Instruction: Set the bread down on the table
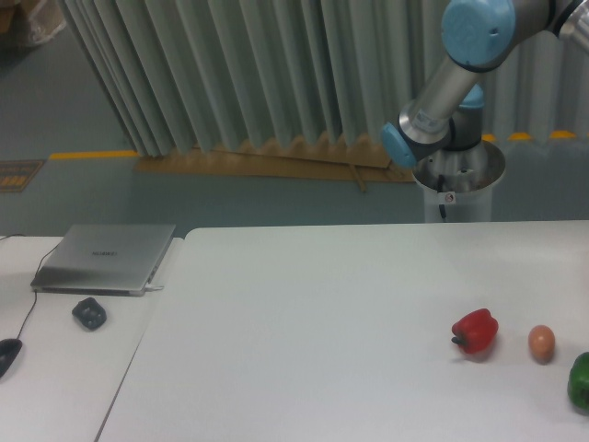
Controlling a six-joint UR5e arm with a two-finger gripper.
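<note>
Arm (460,83) is reaching out of frame, upper right; hand and bread are lying outside view, grip state unknowable. Worktop (322,304) is carrying pepper (475,331) and egg (541,343), lower right; a blind release risks striking them.

From my remote seat this reads as a robotics lab or test room. I see an industrial arm (460,83) with blue joint caps standing on a steel pedestal (457,189) behind a large white surface (304,322). Pleated grey-green curtains (230,74) wall off the bay, yellow floor tape (92,155) marks its edge, and a closed grey laptop (106,258) sits on a side desk (55,368).
</note>
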